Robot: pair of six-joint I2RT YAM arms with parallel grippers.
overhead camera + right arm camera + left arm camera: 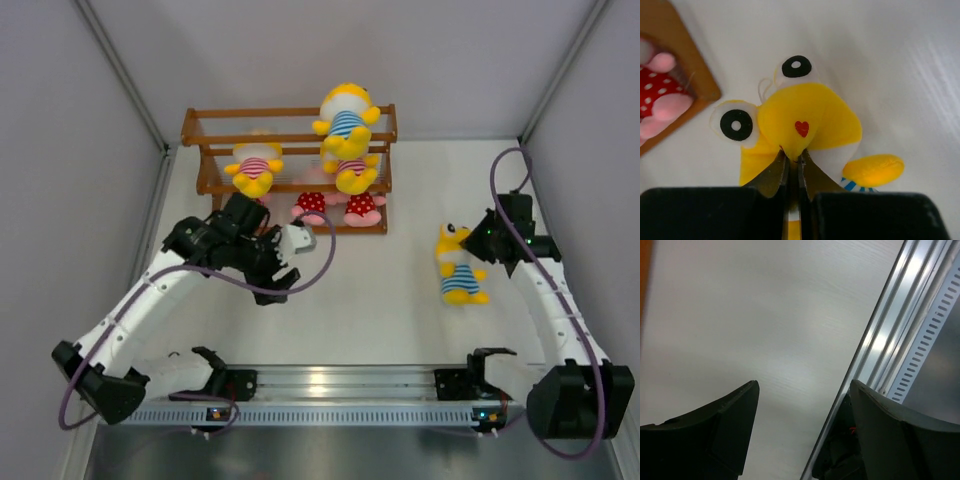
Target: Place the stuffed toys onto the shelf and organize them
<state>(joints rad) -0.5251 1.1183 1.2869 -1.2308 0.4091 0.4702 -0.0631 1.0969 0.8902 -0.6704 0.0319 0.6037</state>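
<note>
Yellow plush fills the right wrist view. The right fingers are pinched tight on the lower tip of the face of a blue-striped yellow toy, which is held above the white tabletop, well to the right of the wooden shelf. Other toys sit on that shelf: a second blue-striped one on top, a pink-striped one lower down, and a red-dotted pink one at the bottom. The left fingers stand apart with nothing between them, over bare tabletop beside the metal rail.

Left fingers apart, right fingers pinched shut
</note>
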